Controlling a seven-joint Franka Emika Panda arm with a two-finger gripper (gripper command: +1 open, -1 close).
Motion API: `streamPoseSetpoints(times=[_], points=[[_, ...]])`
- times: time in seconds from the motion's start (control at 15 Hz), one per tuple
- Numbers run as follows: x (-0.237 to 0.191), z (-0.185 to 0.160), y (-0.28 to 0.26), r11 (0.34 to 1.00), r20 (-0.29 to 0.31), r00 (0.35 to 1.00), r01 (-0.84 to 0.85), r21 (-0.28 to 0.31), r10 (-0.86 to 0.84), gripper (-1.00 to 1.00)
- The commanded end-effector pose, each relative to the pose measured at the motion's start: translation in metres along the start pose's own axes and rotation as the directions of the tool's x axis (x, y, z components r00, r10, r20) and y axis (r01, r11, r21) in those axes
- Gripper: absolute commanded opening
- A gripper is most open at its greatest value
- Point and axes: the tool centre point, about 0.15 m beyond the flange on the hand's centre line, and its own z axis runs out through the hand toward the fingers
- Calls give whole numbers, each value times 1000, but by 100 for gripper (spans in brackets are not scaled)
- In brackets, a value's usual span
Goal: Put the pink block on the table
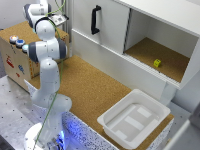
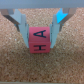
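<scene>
- Wrist view: the pink block, reddish-pink with black letters "A" and "H" on its face, sits between the claw fingers, above cork.
- Exterior view: the brown cork worktop carries a white tray; a white cabinet behind holds a yellow-green cube.

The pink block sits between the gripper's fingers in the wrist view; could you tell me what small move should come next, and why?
Probably finish closing on the block, then lift. In the wrist view the gripper is closing on the pink block, cork directly behind it. The fingers have not finished closing, so a firm grip before lifting seems safest.
</scene>
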Motion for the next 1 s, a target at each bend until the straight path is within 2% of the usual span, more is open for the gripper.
streamPoseSetpoints(times=[0.0, 0.27, 0.6, 0.93], points=[[-30, -13, 20, 981, -97, 980, -181, -71, 174, -100], [-78, -33, 22, 927, -135, 929, -358, -110, 343, -100], [-147, -24, -5, 830, -113, 836, -548, -109, 537, -100], [-224, 0, -31, 629, -100, 641, -767, -127, 761, -100]])
